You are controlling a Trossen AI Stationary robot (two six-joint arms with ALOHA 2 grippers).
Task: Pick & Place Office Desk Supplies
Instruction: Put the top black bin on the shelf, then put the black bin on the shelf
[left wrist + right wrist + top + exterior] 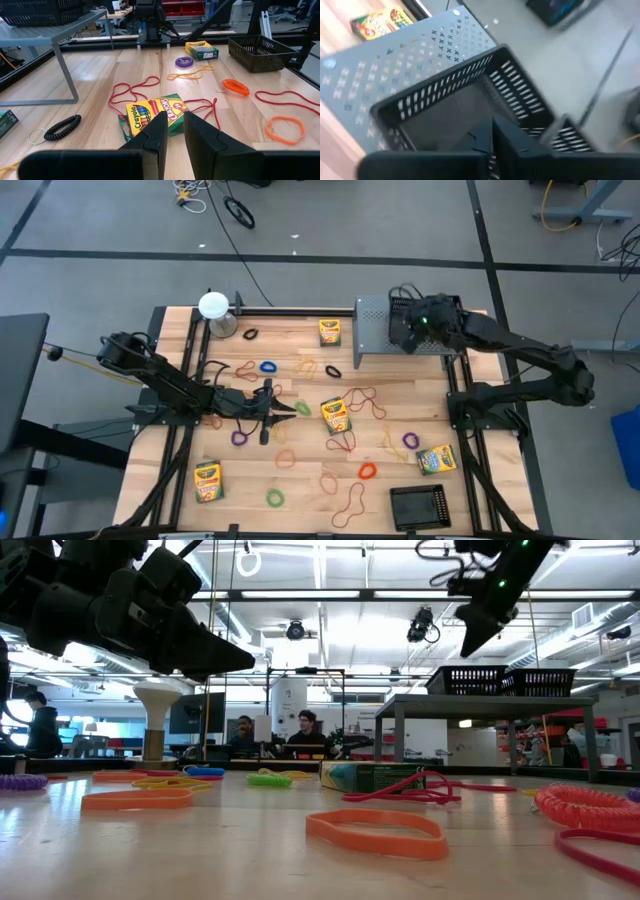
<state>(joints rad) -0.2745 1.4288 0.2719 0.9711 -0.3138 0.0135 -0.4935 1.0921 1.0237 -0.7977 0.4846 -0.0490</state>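
- Right gripper [408, 330]: at one o'clock on the table, gripping a black mesh basket [465, 110] on the grey perforated shelf [372, 330]. Fingers pressed together, the basket's rim between them; likely positioned for a drop-off there.
- Left gripper [172, 131]: near centre, low over the wood, fingers slightly parted and empty, aimed at the central crayon box [156, 114]; holding still.
- Crayon boxes: one at twelve o'clock [330, 332], one at seven [207, 481], one at four [436, 459].
- Rubber bands: scattered loose across the table [180, 395], e.g. blue [268, 366], orange [367, 471], green [274, 497].
- Second black basket [418, 504]: at five o'clock.
- White round-topped object [213, 306]: at eleven o'clock.
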